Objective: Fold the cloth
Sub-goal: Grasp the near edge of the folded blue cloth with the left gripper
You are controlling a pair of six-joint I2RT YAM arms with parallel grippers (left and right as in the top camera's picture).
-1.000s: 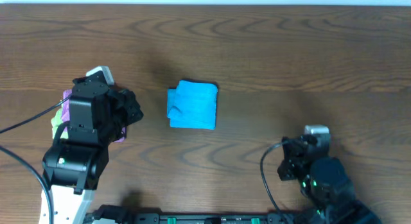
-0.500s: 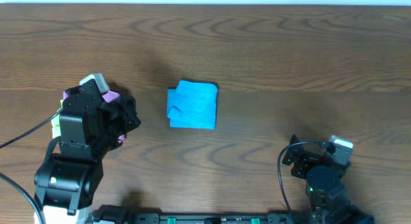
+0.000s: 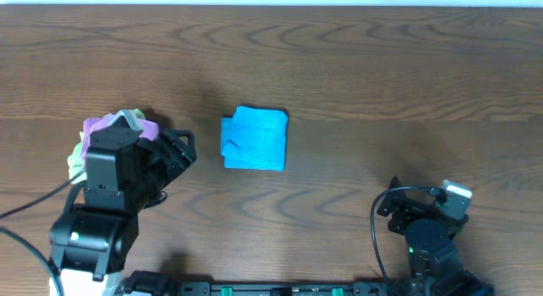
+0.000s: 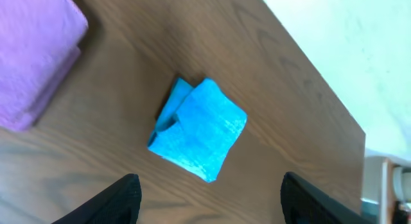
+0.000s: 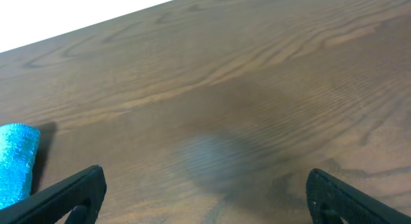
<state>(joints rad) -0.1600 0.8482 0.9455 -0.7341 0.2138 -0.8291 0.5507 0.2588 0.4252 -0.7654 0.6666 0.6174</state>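
Note:
The cloth [image 3: 254, 139] is a sky-blue fuzzy square, lying folded near the middle of the table. In the left wrist view the cloth [image 4: 199, 131] lies ahead of my left gripper [image 4: 209, 205], which is open with only bare wood between its dark fingers [image 4: 122, 198]. From overhead, the left gripper [image 3: 182, 150] sits just left of the cloth, apart from it. My right gripper [image 5: 209, 198] is open wide over bare table; one edge of the cloth [image 5: 14, 161] shows at the far left of its view.
A folded purple cloth [image 3: 119, 126] lies on a light green cloth [image 3: 78, 157] at the left, partly under the left arm. The purple cloth [image 4: 32, 51] fills the left wrist view's upper left. The right arm [image 3: 424, 232] sits at the front right edge.
The left gripper has opened and its arm shifted slightly toward the front, uncovering the purple cloth. The right arm pulled back to the front right and its gripper opened. The blue cloth stayed put.

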